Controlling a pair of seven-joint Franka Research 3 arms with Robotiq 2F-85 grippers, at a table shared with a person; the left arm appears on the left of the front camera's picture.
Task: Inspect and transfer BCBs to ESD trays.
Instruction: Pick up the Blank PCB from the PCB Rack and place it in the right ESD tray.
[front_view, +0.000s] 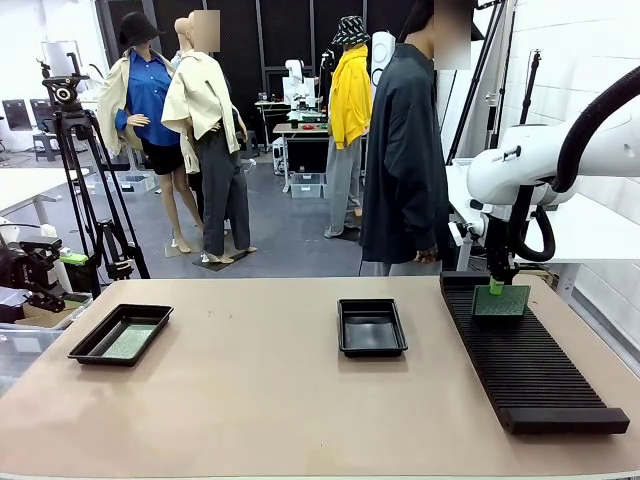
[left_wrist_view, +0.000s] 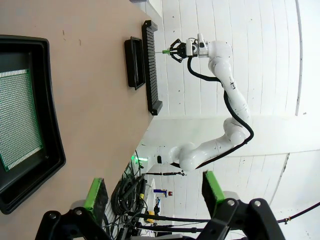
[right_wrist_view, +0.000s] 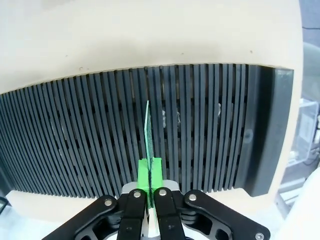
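Right wrist view: right claw (right_wrist_view: 150, 167) pinching thin green BCB (right_wrist_view: 148, 130) upright; left claw (left_wrist_view: 155, 186) spread.

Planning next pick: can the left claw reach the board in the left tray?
Probably yes: the left claw is open, and the board lies flat and uncovered in the tray nearby.

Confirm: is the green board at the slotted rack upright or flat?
Upright: the green board stands on edge in the rack, the right gripper shut on its top edge.
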